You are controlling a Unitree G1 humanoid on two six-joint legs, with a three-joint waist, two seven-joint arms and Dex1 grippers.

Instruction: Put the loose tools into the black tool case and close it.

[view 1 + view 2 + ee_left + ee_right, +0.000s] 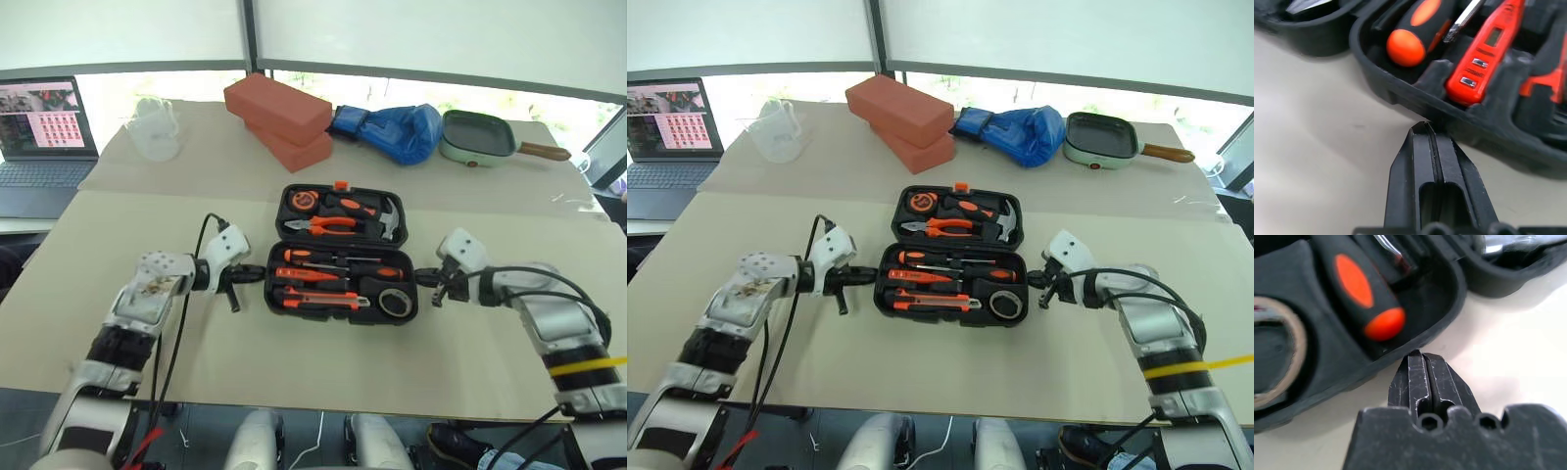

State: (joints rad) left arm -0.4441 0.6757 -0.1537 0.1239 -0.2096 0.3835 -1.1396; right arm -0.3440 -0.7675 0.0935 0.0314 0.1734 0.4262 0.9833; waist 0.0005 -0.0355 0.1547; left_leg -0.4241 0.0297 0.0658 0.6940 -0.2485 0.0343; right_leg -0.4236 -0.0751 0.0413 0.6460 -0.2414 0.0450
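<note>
Two sets of fingers, both pressed together and holding nothing: left fingers (1426, 147) tip-on to the black tool case (343, 315) wall, right fingers (1422, 377) at its opposite end. Case lies open between them, screwdrivers (328, 258) inside.

Right gripper (1422, 363): two black fingers pressed together, tips just beside the case's rim.
Black moulded-plastic tool case (1312, 367): open, its rounded wall facing the gripper.
Black-and-orange-handled screwdriver (1364, 298): lying in a recess, orange butt end toward the rim.
Roll of tape (1276, 352): seated in the case.
Bench (1518, 357): pale, bare surface.
</note>
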